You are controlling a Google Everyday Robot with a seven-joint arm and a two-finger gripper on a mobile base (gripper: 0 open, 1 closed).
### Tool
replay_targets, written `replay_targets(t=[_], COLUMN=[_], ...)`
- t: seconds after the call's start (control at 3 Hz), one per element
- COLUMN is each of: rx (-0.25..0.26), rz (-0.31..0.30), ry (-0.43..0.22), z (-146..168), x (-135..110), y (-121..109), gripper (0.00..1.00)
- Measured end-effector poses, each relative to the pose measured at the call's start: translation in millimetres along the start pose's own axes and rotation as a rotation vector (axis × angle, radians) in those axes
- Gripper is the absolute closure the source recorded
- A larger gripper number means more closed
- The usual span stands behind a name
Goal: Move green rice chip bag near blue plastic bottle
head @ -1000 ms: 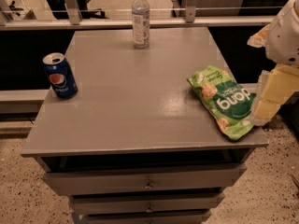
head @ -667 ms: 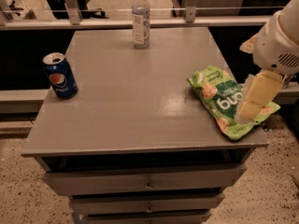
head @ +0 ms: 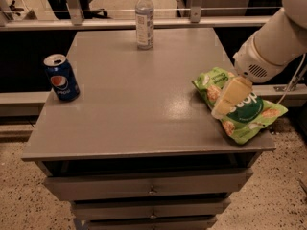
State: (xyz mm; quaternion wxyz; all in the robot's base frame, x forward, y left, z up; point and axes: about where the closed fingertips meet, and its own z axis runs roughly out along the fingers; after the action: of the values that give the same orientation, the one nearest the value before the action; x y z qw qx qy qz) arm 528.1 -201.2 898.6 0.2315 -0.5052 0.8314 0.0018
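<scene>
Single arm (head: 274, 41) enters from the upper right; its white housing sits over the right edge of the grey tabletop (head: 139, 104). The tool (head: 229, 98), cream-coloured, points down and to the left and lies directly over the green rice chip bag (head: 250, 127), covering part of the bag's dark green oval. Tool aperture: cannot tell, since only one cream face shows from this camera. Whether the tool touches the bag or has any hold of it also cannot be told. The bag lies flat under and around the tool at the front right corner of the tabletop. One end extends up and left of the tool; the other end extends down and right, with its corner overhanging the right edge. The blue plastic bottle (head: 144, 19) stands upright with its white cap on, far up and left of the tool at the back edge of the tabletop, well apart from the bag. A blue Pepsi can (head: 61, 77) stands upright far to the left of the tool, close to the left edge, with its top opened. Below the tool and the tabletop, the front of the cabinet shows stacked drawers (head: 151, 186) with small pulls. Speckled floor (head: 29, 205) lies around the cabinet base.
</scene>
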Motion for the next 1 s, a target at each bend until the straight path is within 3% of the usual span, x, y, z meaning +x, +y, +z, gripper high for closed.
replay_targets(t=[0.67,1.0], rx=[0.030,0.030], rz=[0.151,0.192], ry=[-0.024,-0.032], z=[46,56], x=[13,18], y=[-29,-34], gripper=[0.00,0.15])
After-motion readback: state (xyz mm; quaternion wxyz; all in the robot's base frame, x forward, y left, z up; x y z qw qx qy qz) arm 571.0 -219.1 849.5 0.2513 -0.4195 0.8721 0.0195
